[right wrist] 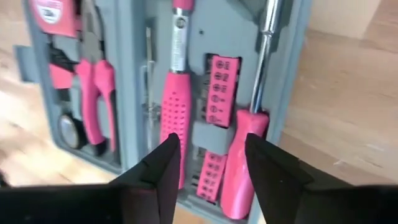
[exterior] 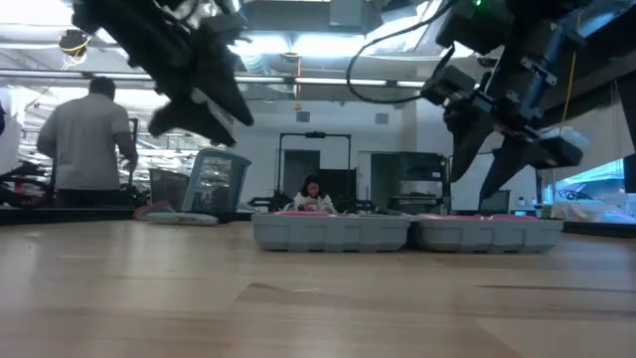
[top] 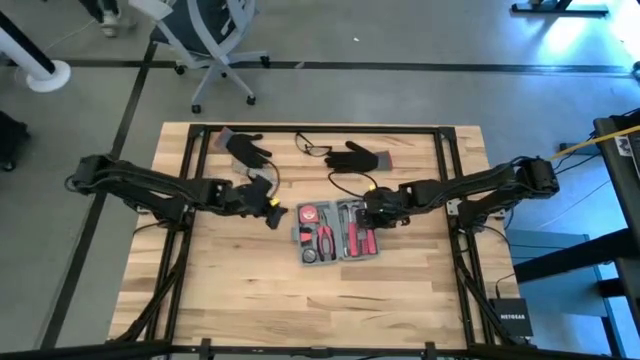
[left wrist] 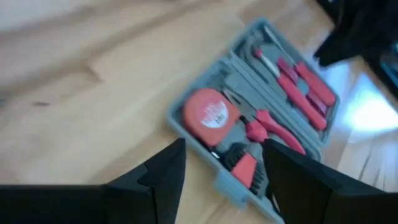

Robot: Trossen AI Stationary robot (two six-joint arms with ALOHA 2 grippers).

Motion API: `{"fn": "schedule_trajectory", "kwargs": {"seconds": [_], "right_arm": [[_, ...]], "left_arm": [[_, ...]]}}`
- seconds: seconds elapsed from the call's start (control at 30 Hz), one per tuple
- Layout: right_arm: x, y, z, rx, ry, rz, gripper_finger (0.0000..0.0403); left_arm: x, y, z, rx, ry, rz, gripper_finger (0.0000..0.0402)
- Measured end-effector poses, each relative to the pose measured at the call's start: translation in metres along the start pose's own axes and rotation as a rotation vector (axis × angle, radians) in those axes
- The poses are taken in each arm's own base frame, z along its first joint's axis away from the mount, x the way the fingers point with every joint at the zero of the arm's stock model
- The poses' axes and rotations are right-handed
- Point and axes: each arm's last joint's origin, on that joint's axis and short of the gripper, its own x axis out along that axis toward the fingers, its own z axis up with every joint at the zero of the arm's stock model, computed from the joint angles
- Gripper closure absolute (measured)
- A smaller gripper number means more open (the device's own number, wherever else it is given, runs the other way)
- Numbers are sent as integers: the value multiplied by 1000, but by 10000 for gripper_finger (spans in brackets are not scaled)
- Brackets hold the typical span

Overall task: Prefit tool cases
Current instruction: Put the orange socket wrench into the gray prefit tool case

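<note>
The grey tool case lies spread open on the middle of the table, both halves flat, their grey outer walls on the wood. Red-handled tools sit in its moulded slots: a tape measure, pliers, a screwdriver and a bit holder. My left gripper hangs open above the table just left of the case, pointing slantwise down at it. My right gripper hangs open over the case's right half, its fingers clear above the screwdriver and bits.
Two black gloves and a pair of glasses lie behind the case near the table's far edge. Bare wood stretches in front of the case. People show in the room beyond.
</note>
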Motion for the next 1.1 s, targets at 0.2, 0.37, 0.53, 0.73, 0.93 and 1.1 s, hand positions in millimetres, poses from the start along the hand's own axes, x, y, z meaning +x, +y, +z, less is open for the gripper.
{"fn": "schedule_trajectory", "kwargs": {"seconds": [0.2, 0.37, 0.53, 0.73, 0.93, 1.1], "right_arm": [[-22, -7, -1, 4, -68, -17, 267], [-26, -10, -2, -49, -61, -33, 385], [-15, -3, -1, -59, -41, 6, 400], [7, -5, -1, -83, 36, -63, 403], [9, -7, -2, -108, 48, -89, 403], [17, -11, -1, -119, 35, -125, 403]], "left_arm": [[26, -5, -7, -40, 25, -11, 209], [29, -11, -4, -23, -13, -57, 280], [49, -8, -9, -39, 35, -73, 389], [76, -25, -11, -44, 71, -116, 401], [104, -34, -16, 0, 118, -91, 402], [120, -28, -28, -32, 171, -55, 401]]}}
